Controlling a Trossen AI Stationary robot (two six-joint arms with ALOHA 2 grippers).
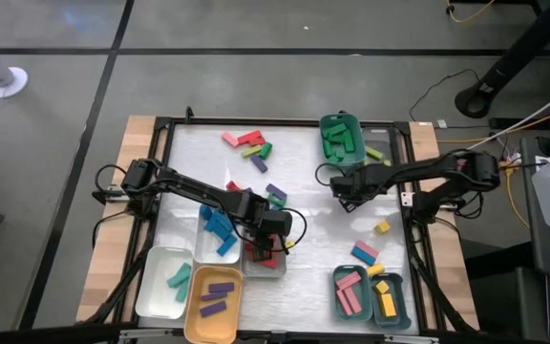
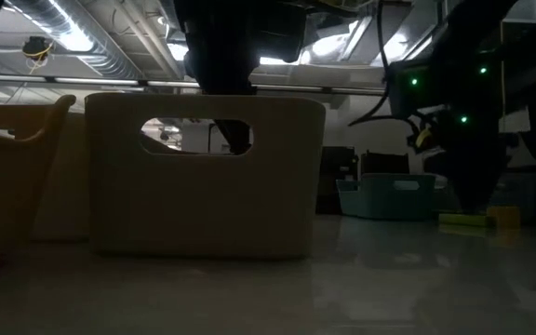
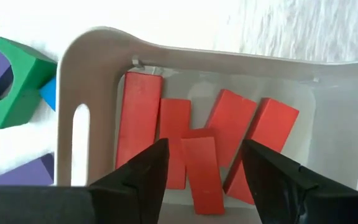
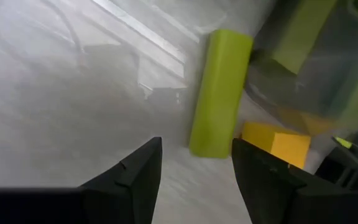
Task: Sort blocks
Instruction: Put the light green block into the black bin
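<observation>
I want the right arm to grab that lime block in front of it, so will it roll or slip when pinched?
The lime block looks flat-faced and square-edged, so it should slide, not roll. It seems rigid and probably light. Its smooth faces and the glossy table suggest it could skid if nudged off-centre. The right gripper fingers stand open, short of it.

A white worktop (image 1: 304,191) carries several trays: a green one (image 1: 325,126) at the far side, two white ones (image 1: 153,283), an orange one (image 1: 201,320) and a grey one (image 1: 246,265) near left, and two teal ones (image 1: 361,311) near right.
</observation>
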